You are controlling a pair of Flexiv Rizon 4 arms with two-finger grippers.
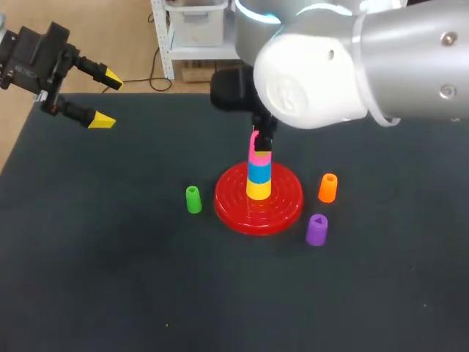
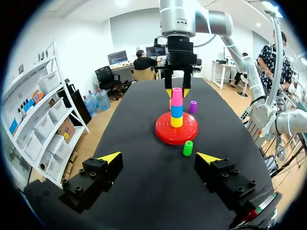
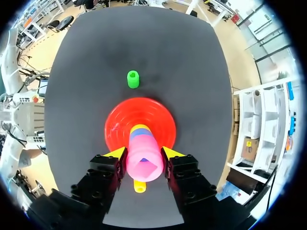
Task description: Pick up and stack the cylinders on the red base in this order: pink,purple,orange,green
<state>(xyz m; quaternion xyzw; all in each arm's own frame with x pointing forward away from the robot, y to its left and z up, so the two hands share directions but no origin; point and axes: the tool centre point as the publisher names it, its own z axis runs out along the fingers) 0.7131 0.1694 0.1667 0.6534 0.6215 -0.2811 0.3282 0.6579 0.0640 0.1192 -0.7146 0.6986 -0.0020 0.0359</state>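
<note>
On the red base (image 1: 282, 209) stands a stack: a yellow piece at the bottom, a blue one above it, and the pink cylinder (image 1: 258, 155) on top. My right gripper (image 3: 144, 155) comes down from above and is shut on the pink cylinder (image 3: 144, 163), one yellow-tipped finger on each side. The green cylinder (image 1: 193, 199) stands left of the base, the orange cylinder (image 1: 328, 188) right of it, and the purple cylinder (image 1: 316, 229) at its front right. My left gripper (image 1: 107, 99) is open and holds nothing, at the table's far left corner.
The black table (image 1: 110, 279) has wide bare cloth in front and to the left of the base. My right arm's large white wrist (image 1: 315, 73) hangs over the back of the table, above the stack.
</note>
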